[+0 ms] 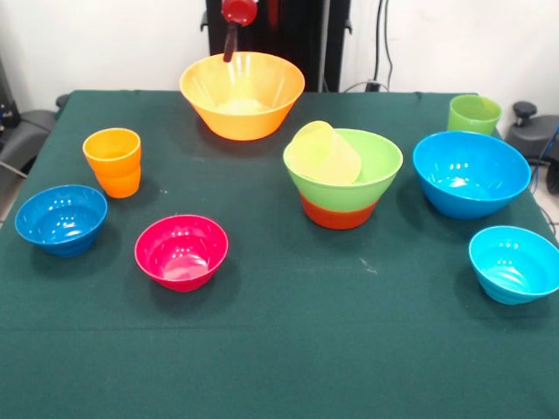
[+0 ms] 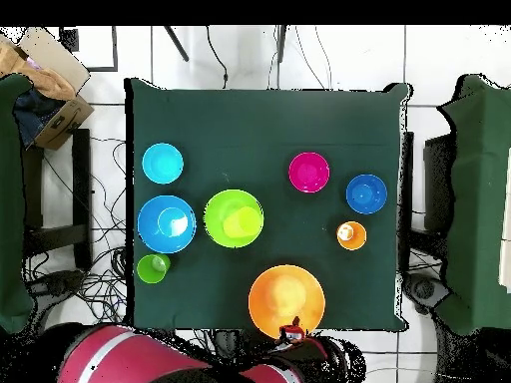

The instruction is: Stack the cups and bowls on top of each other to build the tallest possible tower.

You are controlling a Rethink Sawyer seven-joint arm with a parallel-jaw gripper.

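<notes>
Seven glossy plastic bowls (image 1: 242, 94) and three ribbed plastic cups (image 1: 113, 161) on table; gripper (image 1: 232, 42) jaw state indeterminate.

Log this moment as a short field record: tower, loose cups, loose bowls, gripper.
tower: light green bowl nested in orange-red bowl, pale yellow cup tilted inside
loose cups: orange cup, light green cup, both upright
loose bowls: yellow-orange bowl, big blue bowl, cyan bowl, magenta bowl, dark blue bowl
gripper: gripper over the yellow-orange bowl's far rim, holding nothing visible
</notes>
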